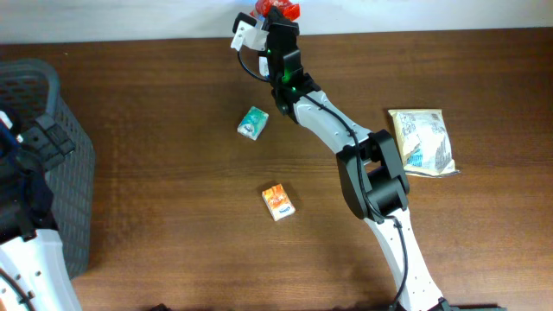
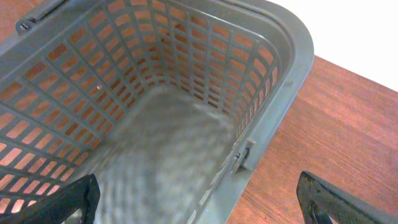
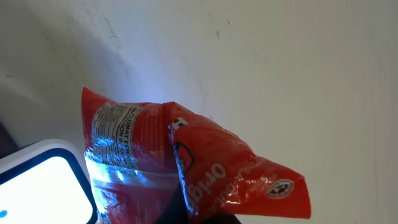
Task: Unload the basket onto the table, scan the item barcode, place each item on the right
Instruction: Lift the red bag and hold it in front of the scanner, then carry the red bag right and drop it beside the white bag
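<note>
The right gripper (image 1: 278, 22), clamped on the red plastic packet (image 3: 186, 162), should turn its printed panel squarely toward the glowing white scanner (image 3: 43, 180) just beside it; the left gripper (image 2: 202, 200) hangs agape.

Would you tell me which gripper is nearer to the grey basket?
Left. The left gripper hangs open directly over the basket; the right gripper is far across the table at its back edge, shut on a red packet.
</note>
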